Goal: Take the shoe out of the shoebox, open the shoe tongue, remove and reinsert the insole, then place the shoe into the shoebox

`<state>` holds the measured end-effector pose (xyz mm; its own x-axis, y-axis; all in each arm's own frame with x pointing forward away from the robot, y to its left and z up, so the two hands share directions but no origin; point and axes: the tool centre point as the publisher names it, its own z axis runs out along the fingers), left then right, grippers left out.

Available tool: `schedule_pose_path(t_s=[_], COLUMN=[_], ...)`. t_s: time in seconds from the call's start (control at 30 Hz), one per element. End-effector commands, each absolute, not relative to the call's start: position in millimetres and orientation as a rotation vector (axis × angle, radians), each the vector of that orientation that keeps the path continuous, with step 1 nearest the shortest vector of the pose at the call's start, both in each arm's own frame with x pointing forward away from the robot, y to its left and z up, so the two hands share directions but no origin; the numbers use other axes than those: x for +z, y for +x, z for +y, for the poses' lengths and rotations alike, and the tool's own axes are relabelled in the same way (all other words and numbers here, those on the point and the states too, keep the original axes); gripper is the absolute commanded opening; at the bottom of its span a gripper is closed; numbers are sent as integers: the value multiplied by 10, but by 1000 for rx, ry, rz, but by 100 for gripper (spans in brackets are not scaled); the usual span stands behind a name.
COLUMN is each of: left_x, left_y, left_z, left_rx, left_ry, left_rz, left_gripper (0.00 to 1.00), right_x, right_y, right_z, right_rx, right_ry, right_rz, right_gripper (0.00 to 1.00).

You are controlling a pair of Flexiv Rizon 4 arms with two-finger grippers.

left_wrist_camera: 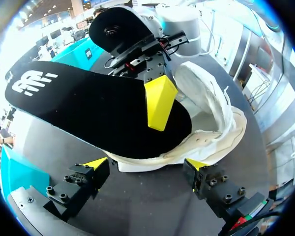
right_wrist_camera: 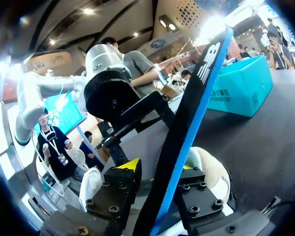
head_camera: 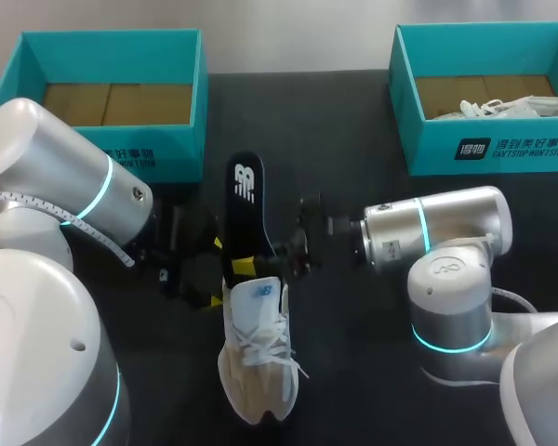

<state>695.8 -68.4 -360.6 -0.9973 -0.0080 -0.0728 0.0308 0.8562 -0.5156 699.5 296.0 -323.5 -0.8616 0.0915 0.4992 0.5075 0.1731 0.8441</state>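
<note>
A white shoe (head_camera: 256, 358) lies on the dark table, toe toward the front edge. A black insole (head_camera: 245, 209) rises out of its opening, toe end low, logo end up and away. My right gripper (head_camera: 246, 267) is shut on the insole near the shoe's collar. In the right wrist view the insole (right_wrist_camera: 196, 93) runs edge-on between that gripper's (right_wrist_camera: 160, 169) fingers, with the shoe (right_wrist_camera: 214, 172) just beyond. My left gripper (left_wrist_camera: 146, 164) is open at the shoe's (left_wrist_camera: 211, 113) heel, both fingers to the left of it. The insole (left_wrist_camera: 88, 105) spreads above it.
A teal shoebox (head_camera: 112, 139) stands at the back left, showing a cardboard bottom. A second teal box (head_camera: 488, 149) at the back right holds a white shoe with laces. Both arms' bodies crowd the front corners.
</note>
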Motion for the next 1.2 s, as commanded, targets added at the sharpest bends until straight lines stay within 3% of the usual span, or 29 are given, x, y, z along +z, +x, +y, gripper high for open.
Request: schedule_pose_path(t_s=[0.03,0.13,0.23,1.2], left_x=[-3598,-3598,-3598,-3598], left_y=[6949,6949,6949,6949], left_z=[-674,-674,-674,-674], left_rx=[-823,-823,-823,-823], left_ry=[19,19,19,19], left_rz=[2956,2956,2956,2956], left_gripper=[100,100,100,100], right_x=[-3205,-3172,-3158,-3540], right_y=[7029,7065,7088,6688], right_z=[2995,2994,2993,2920], right_rx=[-1747,-1773,-1786,-1684], right_ry=[-580,-587,-596,-686], right_rz=[-2123,-2126,-2124,-2008], right_gripper=[33,25,0,0])
